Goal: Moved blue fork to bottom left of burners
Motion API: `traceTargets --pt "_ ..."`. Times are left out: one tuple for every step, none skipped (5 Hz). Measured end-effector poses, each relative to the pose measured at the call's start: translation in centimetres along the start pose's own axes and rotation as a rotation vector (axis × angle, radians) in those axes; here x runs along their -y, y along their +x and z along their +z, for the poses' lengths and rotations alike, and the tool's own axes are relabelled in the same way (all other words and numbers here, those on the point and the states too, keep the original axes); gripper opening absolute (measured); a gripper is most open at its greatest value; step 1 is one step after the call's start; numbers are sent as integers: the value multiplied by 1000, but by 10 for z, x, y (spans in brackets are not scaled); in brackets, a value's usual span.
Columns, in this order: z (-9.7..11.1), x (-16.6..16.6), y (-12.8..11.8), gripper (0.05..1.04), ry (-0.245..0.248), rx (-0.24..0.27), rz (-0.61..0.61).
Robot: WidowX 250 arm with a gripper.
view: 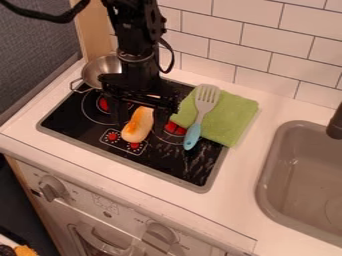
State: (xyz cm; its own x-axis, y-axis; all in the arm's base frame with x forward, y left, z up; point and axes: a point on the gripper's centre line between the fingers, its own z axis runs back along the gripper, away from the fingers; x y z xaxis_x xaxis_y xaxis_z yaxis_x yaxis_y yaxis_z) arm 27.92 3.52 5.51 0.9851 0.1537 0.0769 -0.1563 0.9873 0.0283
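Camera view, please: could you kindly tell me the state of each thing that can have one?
Gripper: open, above the stove
Blue-handled fork: lying, tines on the cloth
Green cloth: laid flat, overlapping the stove
Toy bread: whole
Metal pot: upright, no lid visible
Oven door: looks shut

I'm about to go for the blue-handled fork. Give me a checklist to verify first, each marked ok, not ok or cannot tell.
1. Fork at bottom left of the burners: not ok; its tines lie over the green cloth, its handle end over the stovetop's right side.
2. Tool open: ok; its jaws stand apart.
3. Tool lined up over the fork: not ok; it is at the bun-like toy, left of the fork in view.
4. Tool free of that toy: cannot tell; contact is unclear.
5. Metal pot away from the fork: ok; it sits by the back left corner.
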Motion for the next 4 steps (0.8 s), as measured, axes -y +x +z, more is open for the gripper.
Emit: traceTargets --pt "-8 2 -3 997 -1 -31 6" --pt "-8 35 -3 998 -18 -42 -54" --pt "-8 57 0 998 -48 -51 -60" --pt "-21 75 2 998 -56 -93 -57"
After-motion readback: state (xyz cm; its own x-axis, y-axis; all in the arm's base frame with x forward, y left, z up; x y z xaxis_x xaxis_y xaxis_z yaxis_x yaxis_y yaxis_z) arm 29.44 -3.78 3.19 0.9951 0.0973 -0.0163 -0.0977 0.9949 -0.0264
